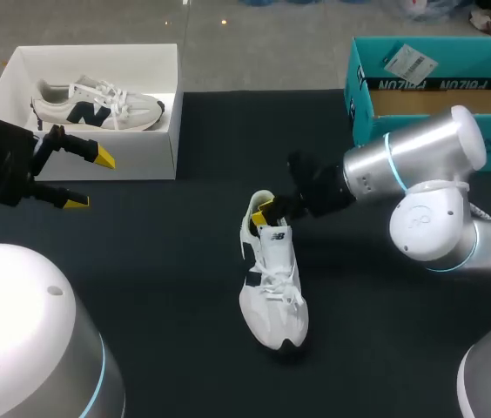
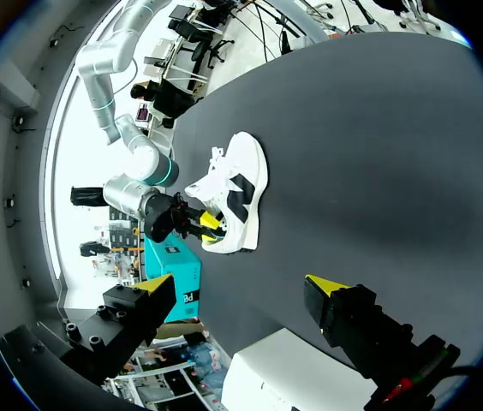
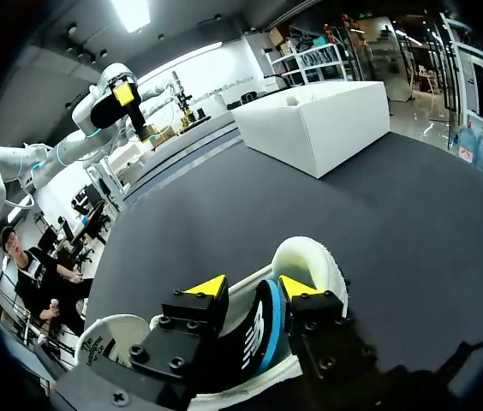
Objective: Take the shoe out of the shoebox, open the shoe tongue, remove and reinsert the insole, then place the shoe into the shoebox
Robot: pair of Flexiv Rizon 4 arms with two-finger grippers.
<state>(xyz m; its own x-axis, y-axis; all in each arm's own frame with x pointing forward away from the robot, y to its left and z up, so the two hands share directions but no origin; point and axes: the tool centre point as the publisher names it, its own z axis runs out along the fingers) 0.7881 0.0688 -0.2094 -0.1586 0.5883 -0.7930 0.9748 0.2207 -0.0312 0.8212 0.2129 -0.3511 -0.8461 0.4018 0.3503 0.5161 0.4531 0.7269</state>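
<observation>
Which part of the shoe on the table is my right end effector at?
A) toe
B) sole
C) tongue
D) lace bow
B: in the right wrist view the right end effector has its fingers on either side of the insole of the shoe.

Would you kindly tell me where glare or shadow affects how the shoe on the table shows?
Head view: the white shoe reads evenly lit on the black table, with glints on the right arm. Left wrist view: a pale sheen on the table beside the shoe. Right wrist view: its insole sits shaded between the jaws.
</observation>
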